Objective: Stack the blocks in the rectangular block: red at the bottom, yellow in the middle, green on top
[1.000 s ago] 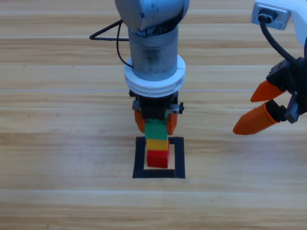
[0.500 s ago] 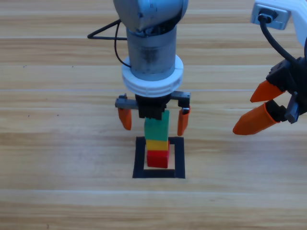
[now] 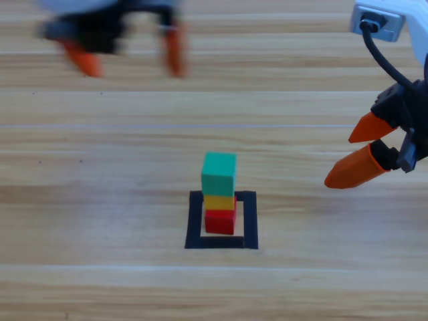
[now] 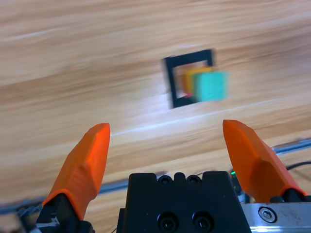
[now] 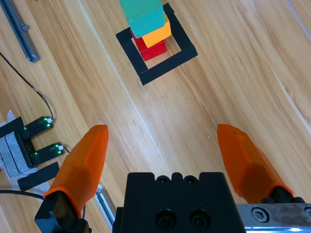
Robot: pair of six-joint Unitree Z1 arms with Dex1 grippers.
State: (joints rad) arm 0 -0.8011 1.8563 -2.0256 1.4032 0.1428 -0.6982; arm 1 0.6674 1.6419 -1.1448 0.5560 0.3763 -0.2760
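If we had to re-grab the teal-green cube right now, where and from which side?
Likely from straight above, gripper closing on two opposite side faces of the small teal-green cube. It sits upright on top of the small yellow cube and glossy red cube inside the black tape rectangle, so only its upper faces are free; a sideways push could topple the stack.

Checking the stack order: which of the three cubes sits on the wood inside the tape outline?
The red cube. It is at the bottom, inside the tape outline; the yellow cube rests on it and the green cube tops the stack.
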